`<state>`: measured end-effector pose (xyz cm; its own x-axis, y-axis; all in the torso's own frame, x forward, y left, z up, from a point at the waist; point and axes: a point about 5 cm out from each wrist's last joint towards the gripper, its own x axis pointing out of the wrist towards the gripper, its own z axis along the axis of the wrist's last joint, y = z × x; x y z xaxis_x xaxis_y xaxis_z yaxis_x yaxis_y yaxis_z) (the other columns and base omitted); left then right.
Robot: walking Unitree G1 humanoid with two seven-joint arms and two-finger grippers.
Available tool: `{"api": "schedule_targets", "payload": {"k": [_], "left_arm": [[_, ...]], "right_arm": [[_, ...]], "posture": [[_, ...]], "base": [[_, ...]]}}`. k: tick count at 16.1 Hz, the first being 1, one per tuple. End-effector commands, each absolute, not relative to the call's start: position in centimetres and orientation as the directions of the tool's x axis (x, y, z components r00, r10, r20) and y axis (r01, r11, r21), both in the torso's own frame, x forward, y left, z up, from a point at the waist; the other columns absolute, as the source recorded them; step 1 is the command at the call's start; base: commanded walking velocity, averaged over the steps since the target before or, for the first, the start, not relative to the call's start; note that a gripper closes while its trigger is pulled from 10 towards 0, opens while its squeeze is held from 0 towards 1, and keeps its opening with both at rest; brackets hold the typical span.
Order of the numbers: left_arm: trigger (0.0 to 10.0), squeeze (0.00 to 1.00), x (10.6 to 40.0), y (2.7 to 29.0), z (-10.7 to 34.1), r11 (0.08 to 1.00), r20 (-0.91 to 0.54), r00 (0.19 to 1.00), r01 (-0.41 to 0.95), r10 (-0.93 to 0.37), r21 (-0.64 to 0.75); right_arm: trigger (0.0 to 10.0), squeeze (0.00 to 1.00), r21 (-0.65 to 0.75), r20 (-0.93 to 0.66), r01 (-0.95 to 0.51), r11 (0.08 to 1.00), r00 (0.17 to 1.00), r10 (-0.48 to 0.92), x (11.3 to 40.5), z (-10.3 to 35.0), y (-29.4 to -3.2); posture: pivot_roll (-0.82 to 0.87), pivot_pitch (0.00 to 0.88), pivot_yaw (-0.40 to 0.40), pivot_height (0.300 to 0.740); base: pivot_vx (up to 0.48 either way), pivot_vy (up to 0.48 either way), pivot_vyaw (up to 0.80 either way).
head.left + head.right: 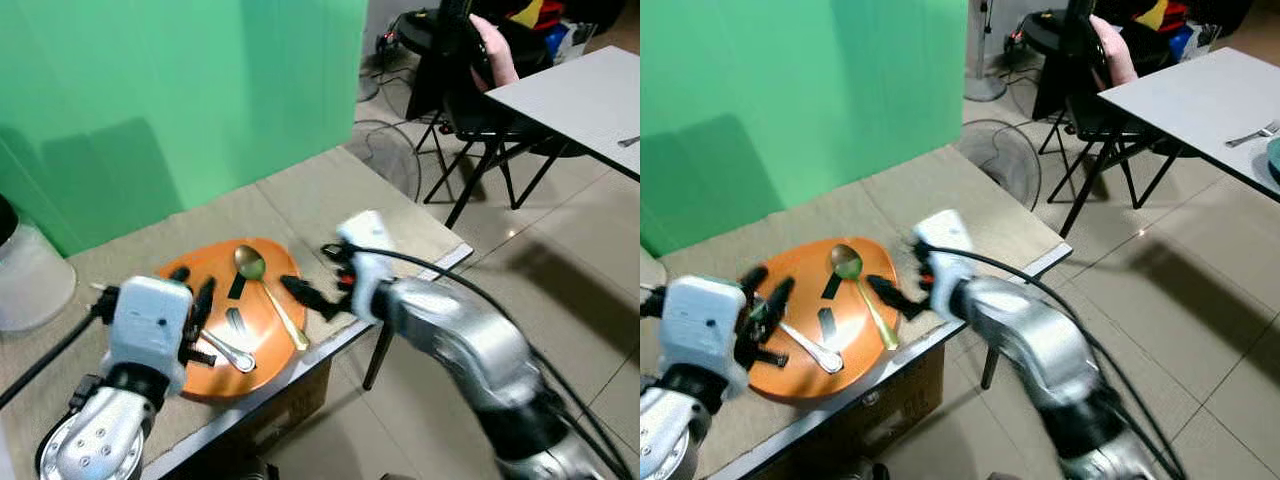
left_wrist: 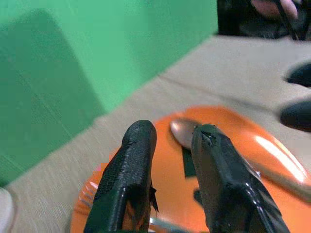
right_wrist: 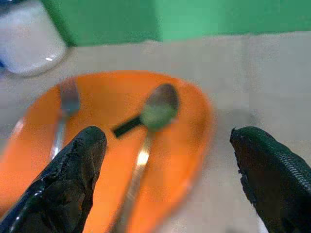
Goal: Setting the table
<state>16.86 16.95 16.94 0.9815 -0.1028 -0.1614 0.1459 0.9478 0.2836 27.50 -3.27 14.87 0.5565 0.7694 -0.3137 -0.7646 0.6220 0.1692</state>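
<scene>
An orange plate [image 1: 272, 352] lies near the front edge of the tan table [image 1: 330, 195]. On it rest a gold spoon [image 1: 266, 292], bowl toward the green wall, and a silver fork [image 1: 229, 352]. My left gripper [image 1: 192, 283] hovers over the plate's left part, fingers a little apart and empty; past its fingertips [image 2: 141, 141] the left wrist view has the spoon's bowl [image 2: 182, 131]. My right gripper [image 1: 308, 266] is wide open at the plate's right edge, just above the spoon's handle. The right wrist view looks down on spoon [image 3: 155, 109] and fork [image 3: 65, 104].
A white container [image 1: 30, 275] stands at the table's left. A green screen [image 1: 150, 90] backs the table. To the right, past the table's edge, are a floor fan [image 1: 395, 160], a black chair [image 1: 480, 110] and a white table [image 1: 590, 95].
</scene>
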Motion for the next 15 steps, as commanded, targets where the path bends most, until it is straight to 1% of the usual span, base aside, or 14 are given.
{"api": "schedule_targets", "payload": {"k": [1, 3, 4, 5, 6, 7, 8, 9, 10, 11, 12, 13, 15], "left_arm": [[10.0, 0.0, 16.6, 17.3, 16.6, 0.946, -0.199, 0.976, 0.147, -0.091, 0.289], [10.0, 0.0, 16.5, 17.6, 16.4, 0.946, -0.217, 0.974, 0.133, -0.069, 0.297], [10.0, 0.0, 16.4, 17.9, 16.2, 0.941, -0.233, 0.971, 0.125, -0.051, 0.315], [10.0, 0.0, 16.2, 18.7, 16.0, 0.935, -0.258, 0.966, 0.09, 0.002, 0.342], [10.0, 0.0, 16.0, 20.2, 15.8, 0.924, -0.274, 0.956, 0.008, 0.106, 0.382], [10.0, 0.0, 15.8, 21.1, 15.7, 0.915, -0.278, 0.944, -0.051, 0.175, 0.4], [10.0, 0.0, 15.4, 22.4, 15.7, 0.904, -0.283, 0.918, -0.148, 0.276, 0.402], [10.0, 0.0, 14.9, 23.2, 15.5, 0.895, -0.303, 0.893, -0.197, 0.333, 0.401], [10.0, 0.0, 14.4, 23.5, 15.0, 0.895, -0.342, 0.871, -0.208, 0.354, 0.396], [10.0, 0.0, 14.1, 23.6, 14.5, 0.901, -0.381, 0.855, -0.2, 0.353, 0.385], [10.0, 0.0, 14.0, 23.3, 13.5, 0.918, -0.444, 0.835, -0.166, 0.325, 0.36], [10.0, 0.0, 14.0, 23.3, 13.3, 0.921, -0.458, 0.829, -0.162, 0.322, 0.355], [10.0, 0.0, 14.5, 23.2, 11.8, 0.941, -0.521, 0.801, -0.151, 0.296, 0.302]], "right_arm": [[10.0, 0.0, 0.178, -0.344, -0.795, 0.58, 0.502, 0.794, 27.5, 14.7, -1.5], [10.0, 0.0, 0.188, -0.361, -0.812, 0.553, 0.467, 0.808, 27.5, 14.6, 0.0], [10.0, 0.0, 0.163, -0.405, -0.817, 0.552, 0.455, 0.793, 27.6, 14.4, 0.6], [10.0, 0.0, 0.118, -0.442, -0.822, 0.558, 0.459, 0.77, 27.8, 14.1, 1.3], [10.0, 0.0, 0.098, -0.441, -0.817, 0.569, 0.477, 0.76, 28.2, 14.2, 1.7], [10.0, 0.0, 0.096, -0.426, -0.81, 0.578, 0.491, 0.76, 28.4, 14.4, 1.9], [10.0, 0.0, 0.111, -0.382, -0.808, 0.579, 0.503, 0.775, 28.7, 15.1, 1.8], [10.0, 0.0, 0.115, -0.341, -0.814, 0.57, 0.506, 0.792, 28.7, 15.7, 1.4], [10.0, 0.0, 0.115, -0.312, -0.816, 0.566, 0.512, 0.801, 28.7, 16.2, 0.4], [10.0, 0.0, 0.106, -0.293, -0.819, 0.563, 0.515, 0.805, 28.7, 16.4, -0.5], [10.0, 0.0, 0.084, -0.283, -0.819, 0.567, 0.526, 0.802, 28.6, 16.6, -1.7], [10.0, 0.0, 0.079, -0.279, -0.819, 0.568, 0.529, 0.802, 28.6, 16.6, -2.0], [10.0, 0.0, 0.059, -0.248, -0.816, 0.575, 0.547, 0.8, 28.3, 17.3, -3.5]], "posture": [[0.03, 0.053, -0.003, 0.74], [0.03, 0.054, -0.004, 0.74], [0.03, 0.053, -0.006, 0.74], [0.03, 0.054, -0.01, 0.74], [0.04, 0.054, -0.013, 0.74], [0.04, 0.053, -0.016, 0.74], [0.04, 0.052, -0.016, 0.74], [0.04, 0.051, -0.017, 0.74], [0.04, 0.049, -0.017, 0.74], [0.04, 0.047, -0.017, 0.74], [0.04, 0.046, -0.016, 0.74], [0.04, 0.046, -0.016, 0.74], [0.03, 0.043, -0.013, 0.74]], "base": [[0.0, 0.0, 0.0], [0.0, 0.0, 0.0], [0.0, 0.0, 0.0], [0.0, 0.0, 0.0], [0.0, 0.0, 0.0], [0.0, 0.0, 0.0], [0.0, 0.0, 0.0], [0.0, 0.0, 0.0], [0.0, 0.0, 0.0], [0.0, 0.0, 0.0], [0.0, 0.0, 0.0], [0.0, 0.0, 0.0], [0.0, 0.0, 0.0]]}}
